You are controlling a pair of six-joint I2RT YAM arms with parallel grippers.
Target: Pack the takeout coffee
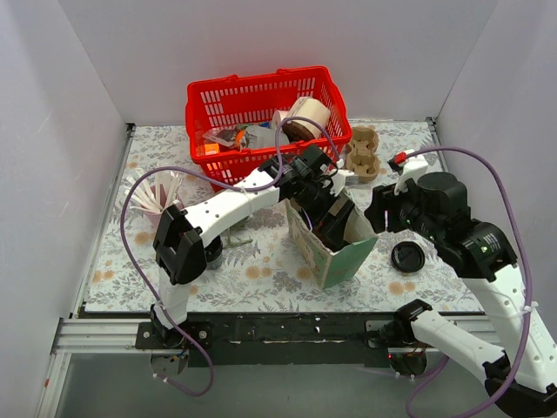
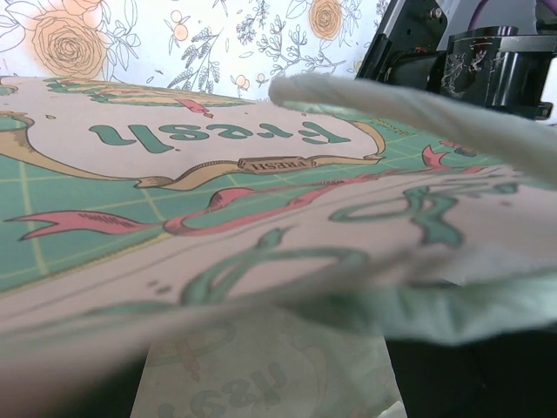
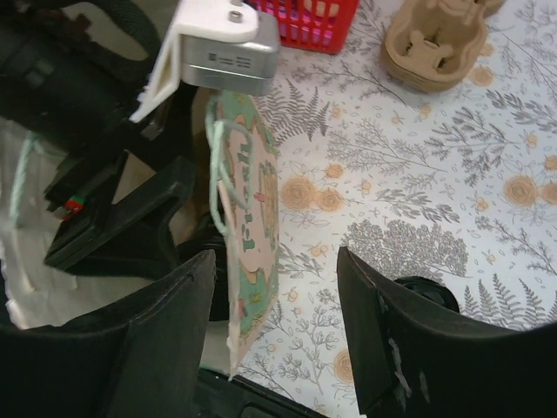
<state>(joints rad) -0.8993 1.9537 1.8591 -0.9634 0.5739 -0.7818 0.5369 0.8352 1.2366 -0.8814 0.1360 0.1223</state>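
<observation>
Bright even light, soft shadows, top view sharp, left wrist view blurred across the close paper bag [image 2: 261,218]

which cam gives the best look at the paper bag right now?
Top external: nearly the whole paper bag shows, standing open. Left wrist is filled by a blurred close-up of its printed side; right wrist catches only part of it: a printed side, a handle and some of the open inside.

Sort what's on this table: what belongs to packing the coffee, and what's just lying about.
For the job:
- paper bag, standing open mid-table
- cardboard cup carrier, right of the basket
- black lid, on the table right of the bag

Probably just lying about:
- red basket with its odds and ends
- pink cup of white sticks near the left edge
</observation>
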